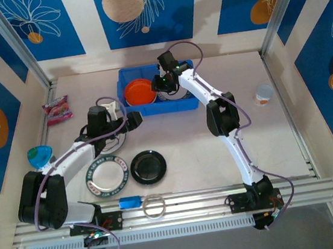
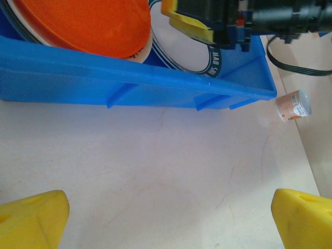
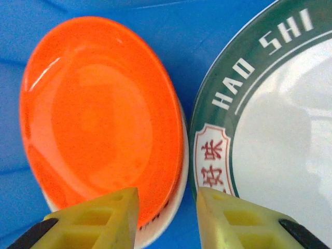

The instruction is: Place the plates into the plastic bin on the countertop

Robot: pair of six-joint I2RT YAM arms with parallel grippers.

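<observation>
As rt wrist shows, lettered plate [image 3: 275,135] — orange plate [image 3: 98,114]

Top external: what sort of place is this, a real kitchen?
Probably a staged robot test cell, not a kitchen: countertop boxed in by blue printed wall panels, metal rail at the near edge, plastic bin of plates.

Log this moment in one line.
left hand: open, empty, over countertop | right hand: open, empty, above bin | in bin: orange plate, lettered plate | outside: black plate
</observation>
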